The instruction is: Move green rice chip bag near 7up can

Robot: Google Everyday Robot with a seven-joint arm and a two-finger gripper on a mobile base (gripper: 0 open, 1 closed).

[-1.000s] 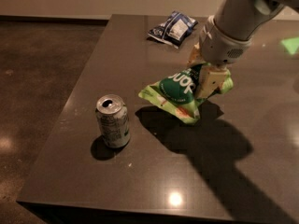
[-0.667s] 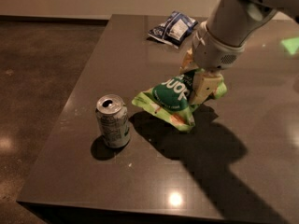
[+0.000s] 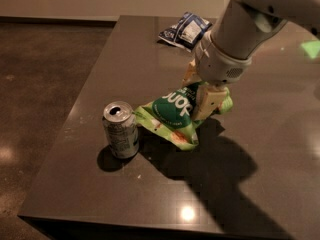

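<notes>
The green rice chip bag (image 3: 172,114) is lime green with a dark green round logo. It hangs tilted above the dark table, its lower left corner close to the 7up can (image 3: 120,129). The can stands upright near the table's front left, silver top showing. My gripper (image 3: 200,95) comes down from the upper right and is starting to open at the bag's upper right end, with cream fingers (image 3: 206,103) on either side of it.
A dark blue and white snack bag (image 3: 186,30) lies at the far side of the table (image 3: 100,194). The table's left edge runs close to the can. My arm's shadow falls across the table's front right.
My gripper has carried the green bag leftward and down toward the can. The bag's lower corner is now much closer to the can. The can has not moved.
</notes>
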